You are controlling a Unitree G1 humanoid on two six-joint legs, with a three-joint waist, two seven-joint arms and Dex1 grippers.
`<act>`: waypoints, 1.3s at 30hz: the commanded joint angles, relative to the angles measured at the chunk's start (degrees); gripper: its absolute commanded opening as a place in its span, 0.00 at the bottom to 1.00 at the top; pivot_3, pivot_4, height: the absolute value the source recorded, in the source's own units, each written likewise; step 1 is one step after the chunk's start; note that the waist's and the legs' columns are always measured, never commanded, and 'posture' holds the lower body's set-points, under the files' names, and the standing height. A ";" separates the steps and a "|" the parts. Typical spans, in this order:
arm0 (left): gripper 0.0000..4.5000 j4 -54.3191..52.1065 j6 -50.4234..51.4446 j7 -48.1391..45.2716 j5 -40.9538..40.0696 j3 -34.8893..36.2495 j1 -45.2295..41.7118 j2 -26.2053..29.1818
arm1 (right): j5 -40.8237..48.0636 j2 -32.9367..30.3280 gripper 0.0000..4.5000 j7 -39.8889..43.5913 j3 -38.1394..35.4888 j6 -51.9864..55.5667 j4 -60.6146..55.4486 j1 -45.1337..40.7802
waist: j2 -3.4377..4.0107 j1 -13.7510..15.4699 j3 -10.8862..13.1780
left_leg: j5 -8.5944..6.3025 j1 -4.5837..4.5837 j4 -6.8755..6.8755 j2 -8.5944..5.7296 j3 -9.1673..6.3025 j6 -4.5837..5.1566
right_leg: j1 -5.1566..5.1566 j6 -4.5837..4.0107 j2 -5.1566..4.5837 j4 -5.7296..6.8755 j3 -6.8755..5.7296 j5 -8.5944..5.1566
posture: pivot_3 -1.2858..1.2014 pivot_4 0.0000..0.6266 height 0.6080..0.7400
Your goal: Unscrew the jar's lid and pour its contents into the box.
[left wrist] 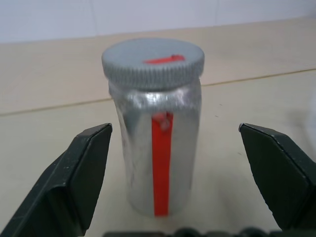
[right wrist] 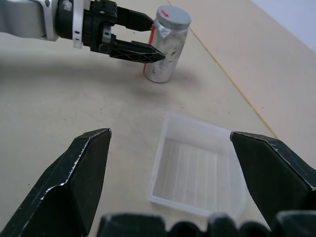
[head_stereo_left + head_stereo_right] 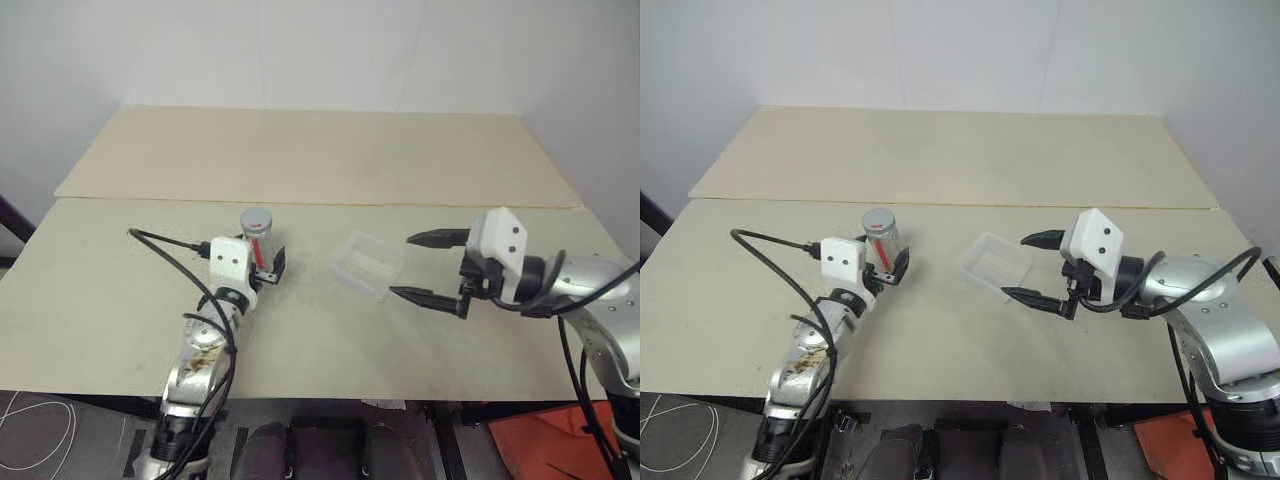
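Jar: the small silvery-grey cylindrical jar (image 3: 258,238) with a red vertical stripe stands upright on the pale beige surface (image 3: 120,280); it is the landmark for every place below.
Lid: the round grey ribbed screw cap (image 1: 153,62) with a red mark on top sits on the jar's mouth, apparently screwed down.
Contents: hidden inside the jar, so their state cannot be told.
Left gripper: the left gripper (image 1: 175,173) is just in front of the jar, its black fingers (image 1: 81,173) spread wide to either side of the jar's body, with clear gaps and no contact.
Box: the shallow clear plastic rectangular tray (image 3: 367,264) lies flat and empty on the surface, to the right of the jar and apart from it.
Right gripper: the right gripper (image 3: 430,268) hovers just right of the box, farther from the jar, fingers wide apart, holding nothing.
Done: nothing yet, by the look of it.
Left: gripping the jar, unscrewing the lid, tipping the contents into the box.
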 commanded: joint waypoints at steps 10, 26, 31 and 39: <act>1.00 8.25 -9.32 4.40 5.97 -0.60 -4.76 -3.24 | 2.70 -2.07 1.00 -0.11 -4.33 0.36 -3.18 1.30 | -0.01 -0.03 0.00 | 0.00 0.00 0.00 0.00 0.00 0.01 | 0.00 0.00 -0.03 0.00 -0.01 0.00 | 0.52 0.24 1.00; 0.41 11.85 -11.95 4.77 5.32 1.27 -6.44 -5.86 | 3.20 -1.76 1.00 -0.65 -4.31 -0.36 -3.76 1.82 | -0.02 -0.02 0.01 | 0.00 -0.01 0.01 0.01 -0.01 0.01 | 0.00 0.01 -0.03 0.00 -0.03 0.00 | 0.52 0.24 1.00; 0.41 6.36 -9.26 -2.99 -1.46 3.45 -5.76 -2.73 | 3.23 -0.89 1.00 -0.82 -3.52 -0.73 -4.20 1.86 | -0.03 -0.08 0.01 | 0.00 -0.02 0.01 0.02 -0.01 0.00 | -0.03 0.01 -0.02 0.01 -0.03 0.00 | 0.52 0.24 1.00; 0.41 -2.11 5.11 -34.87 -24.88 7.95 -7.53 18.01 | 4.42 6.15 1.00 -3.58 2.80 2.04 -2.43 -6.46 | -0.01 -1.02 0.02 | 0.04 0.04 0.00 0.08 0.02 -0.07 | -0.08 -0.01 0.06 0.11 -0.01 -0.01 | 0.52 0.24 1.00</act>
